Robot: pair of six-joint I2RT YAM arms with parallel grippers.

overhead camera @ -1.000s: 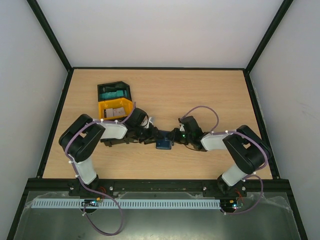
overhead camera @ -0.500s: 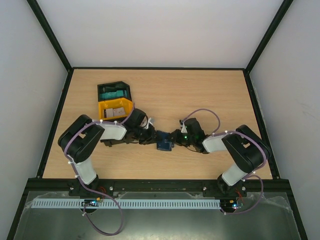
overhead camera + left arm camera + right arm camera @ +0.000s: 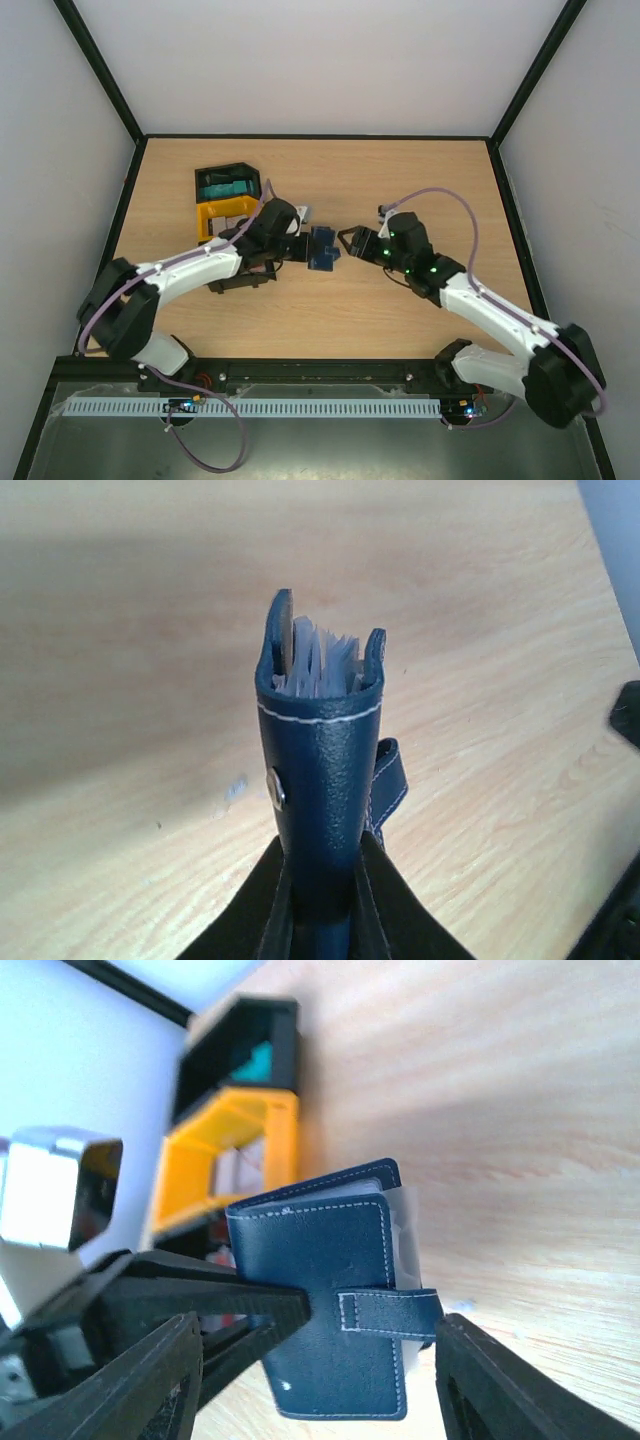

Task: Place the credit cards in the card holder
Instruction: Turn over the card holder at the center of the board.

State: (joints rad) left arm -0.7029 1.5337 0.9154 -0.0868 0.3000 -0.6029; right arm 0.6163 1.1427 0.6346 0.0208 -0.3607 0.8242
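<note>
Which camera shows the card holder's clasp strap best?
Right wrist: the strap shows face-on against the card holder's cover. Left wrist shows only its edge beside the spine; from above it is only a small tab on the card holder's right side.

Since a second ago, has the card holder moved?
Yes. The card holder, in the left hand, has shifted away from the near edge of the table, toward the yellow tray.

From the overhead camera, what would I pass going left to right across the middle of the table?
Yellow tray → left claw → card holder, pinched in that claw → right claw, open.
</note>
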